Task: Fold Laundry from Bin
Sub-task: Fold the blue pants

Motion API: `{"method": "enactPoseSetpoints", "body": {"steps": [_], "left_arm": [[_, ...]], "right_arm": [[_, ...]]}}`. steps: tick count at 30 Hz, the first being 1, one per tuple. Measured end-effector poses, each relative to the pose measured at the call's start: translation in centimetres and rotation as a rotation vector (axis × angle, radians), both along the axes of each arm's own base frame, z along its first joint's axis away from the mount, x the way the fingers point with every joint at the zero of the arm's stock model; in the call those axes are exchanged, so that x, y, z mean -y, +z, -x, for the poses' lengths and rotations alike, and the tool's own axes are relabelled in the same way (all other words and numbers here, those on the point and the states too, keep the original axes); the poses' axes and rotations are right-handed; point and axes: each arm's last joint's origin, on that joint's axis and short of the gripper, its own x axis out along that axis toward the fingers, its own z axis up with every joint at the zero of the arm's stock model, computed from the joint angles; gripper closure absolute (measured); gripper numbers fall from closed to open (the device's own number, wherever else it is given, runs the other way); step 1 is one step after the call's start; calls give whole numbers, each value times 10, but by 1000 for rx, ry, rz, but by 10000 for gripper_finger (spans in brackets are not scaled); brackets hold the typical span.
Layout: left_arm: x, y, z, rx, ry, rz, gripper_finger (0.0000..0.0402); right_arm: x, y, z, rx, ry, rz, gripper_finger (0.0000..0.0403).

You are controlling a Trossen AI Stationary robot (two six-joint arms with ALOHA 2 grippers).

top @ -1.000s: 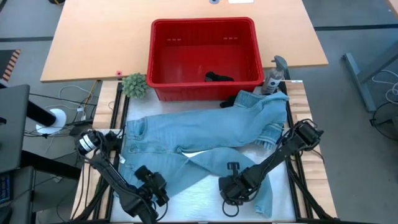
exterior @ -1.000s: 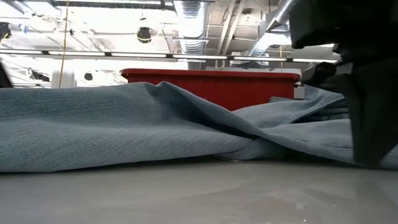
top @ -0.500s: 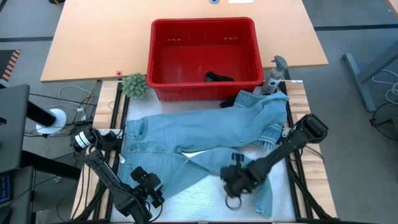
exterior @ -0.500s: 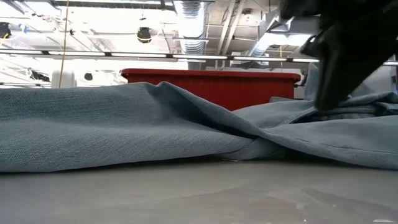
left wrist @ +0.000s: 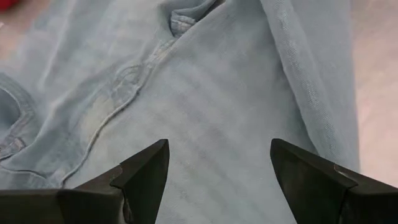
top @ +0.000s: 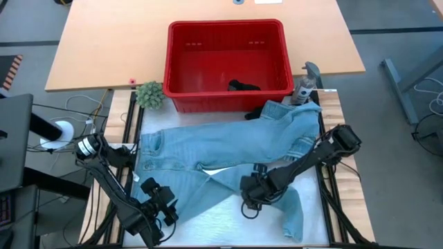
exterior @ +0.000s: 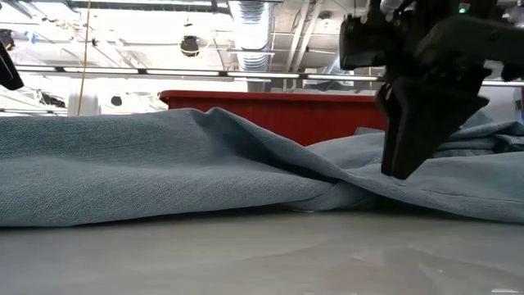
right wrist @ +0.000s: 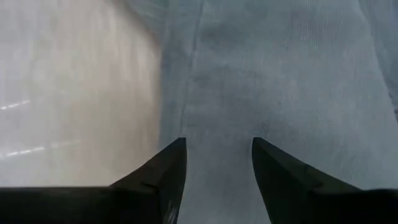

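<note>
R gripper (top: pixel 249 205) hangs over the near leg of the light blue jeans (top: pixel 228 149), fingers parted w/ a clear gap, nothing between them. In the R wrist view the two dark fingers (right wrist: pixel 165 171) frame bare denim (right wrist: pixel 273 93); the leg's long edge runs just off one fingertip, w/ pale table surface (right wrist: pixel 74 93) beyond it. Low view: gripper (exterior: pixel 409 156) points down, tips just above the cloth (exterior: pixel 164 172), contact can't be told. So: released, no grasp.

L gripper (top: pixel 154 202) sits at the jeans' hip end, near its outer edge, well apart from the R gripper. Fingers spread wide in the L wrist view (left wrist: pixel 217 168), holding nothing; denim (left wrist: pixel 211 93) w/ a seam and a pocket curve lies directly ahead and under the fingertips (left wrist: pixel 149 165).

Jeans are spread flat across the table btw the two arms and the red bin (top: pixel 227 62); waist end lies past the L gripper, the other end bunches up beyond the R gripper, next to a spray bottle (top: pixel 304 84). Bin stands beyond the jeans, far side from both grippers, w/ one small black garment (top: pixel 243 86) inside. Small green plant (top: pixel 149 94) sits beside the bin's corner, beyond the L gripper.
</note>
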Motion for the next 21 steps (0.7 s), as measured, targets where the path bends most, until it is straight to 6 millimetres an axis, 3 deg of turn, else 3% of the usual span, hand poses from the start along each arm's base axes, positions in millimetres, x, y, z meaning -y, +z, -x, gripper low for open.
{"method": "enactPoseSetpoints", "body": {"steps": [4,11,17,21], "left_arm": [[-2,-5,2,6,20,-4,132],[-10,-37,8,24,62,42,132],[-18,-68,16,27,77,101,132],[-28,-82,24,-3,122,110,132]], "right_arm": [[1,-4,1,5,-19,-12,243],[-2,-15,11,-27,-39,-13,385],[-14,-14,16,-32,3,-41,374],[-24,-16,19,-18,30,-55,389]]}}
